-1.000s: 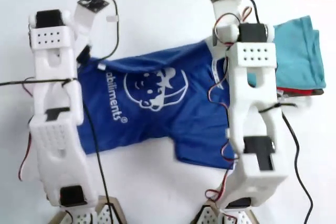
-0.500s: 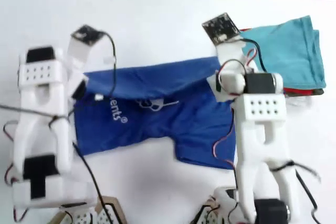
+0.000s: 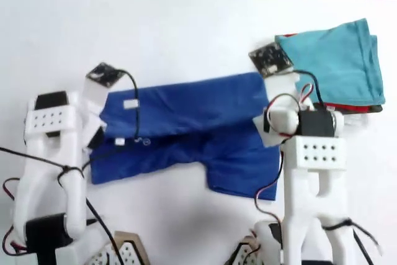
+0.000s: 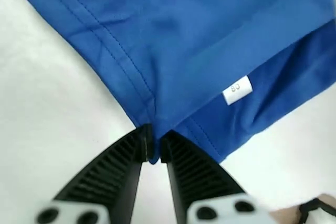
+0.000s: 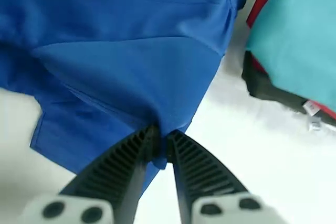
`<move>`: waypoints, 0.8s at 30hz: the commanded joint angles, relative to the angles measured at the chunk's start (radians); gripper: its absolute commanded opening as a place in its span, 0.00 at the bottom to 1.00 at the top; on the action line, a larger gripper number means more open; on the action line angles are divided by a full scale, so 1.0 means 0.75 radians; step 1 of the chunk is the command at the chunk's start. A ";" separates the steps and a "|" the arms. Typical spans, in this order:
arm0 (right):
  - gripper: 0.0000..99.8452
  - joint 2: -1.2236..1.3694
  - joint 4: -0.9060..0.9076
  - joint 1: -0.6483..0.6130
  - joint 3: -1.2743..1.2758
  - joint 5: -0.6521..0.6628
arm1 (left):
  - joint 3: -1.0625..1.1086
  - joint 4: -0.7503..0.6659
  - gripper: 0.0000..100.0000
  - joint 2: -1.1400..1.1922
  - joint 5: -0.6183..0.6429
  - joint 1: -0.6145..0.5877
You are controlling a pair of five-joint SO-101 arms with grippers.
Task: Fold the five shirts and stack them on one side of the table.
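The left gripper (image 4: 152,141) pinches one end of the blue shirt (image 3: 186,110), which lies folded over on the white table (image 3: 186,23) between the arms. The right gripper (image 5: 159,139) pinches the other end. Just right of it sits a pile (image 3: 351,108), teal shirt (image 3: 338,60) on top.

Left gripper (image 4: 153,148) angled down, fingers (image 4: 123,163) pinched together, right gripper (image 5: 159,144) likewise, fingers (image 5: 131,156) pinched together

The blue shirt (image 3: 186,110) is smooth matt cloth with stitched hems and a white fabric label (image 4: 237,89), the teal shirt (image 3: 341,60) soft matt cloth, the left hand (image 4: 154,148) and right hand (image 5: 160,142) ribbed matt black plastic on white plastic bodies, the counter (image 3: 186,29) smooth matt white.
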 commanded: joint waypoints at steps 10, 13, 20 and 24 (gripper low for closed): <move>0.02 -0.316 0.091 0.009 0.200 0.051 | 0.081 0.043 0.03 -0.063 -0.047 -0.016; 0.02 -0.377 0.124 0.015 0.200 0.059 | 0.083 0.061 0.03 -0.063 -0.047 -0.016; 0.02 -0.435 0.157 0.015 0.233 0.059 | 0.130 0.061 0.03 -0.213 -0.041 -0.006; 0.02 -0.437 0.124 0.017 0.315 0.061 | 0.220 0.031 0.03 -0.299 -0.047 -0.008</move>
